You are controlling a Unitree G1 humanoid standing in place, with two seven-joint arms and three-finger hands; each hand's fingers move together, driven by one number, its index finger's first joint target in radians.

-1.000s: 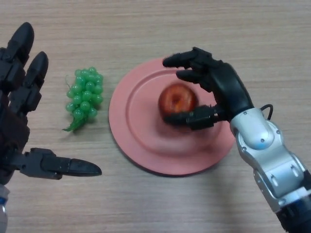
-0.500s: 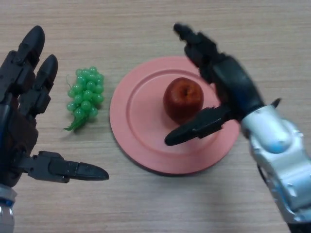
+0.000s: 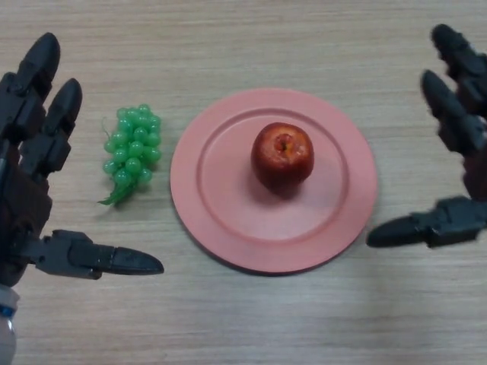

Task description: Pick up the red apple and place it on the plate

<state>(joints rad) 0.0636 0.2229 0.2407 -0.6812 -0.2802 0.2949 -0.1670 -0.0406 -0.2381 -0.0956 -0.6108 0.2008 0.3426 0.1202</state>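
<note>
The red apple [image 3: 282, 155] stands upright in the middle of the pink plate [image 3: 221, 205], stem dimple facing up. My right hand [image 3: 459, 137] hangs at the right edge of the view, clear of the plate, its fingers straight and its thumb stretched toward the plate's rim. It holds nothing. My left hand [image 3: 32, 175] sits at the far left, open and idle, thumb pointing right.
A bunch of green grapes [image 3: 132, 150] lies on the wooden table [image 3: 251, 38] between my left hand and the plate, close to the plate's left rim.
My right hand let go of the apple, opened and drew back to the right, off the plate. The apple stays on the plate. The left hand barely moved.
</note>
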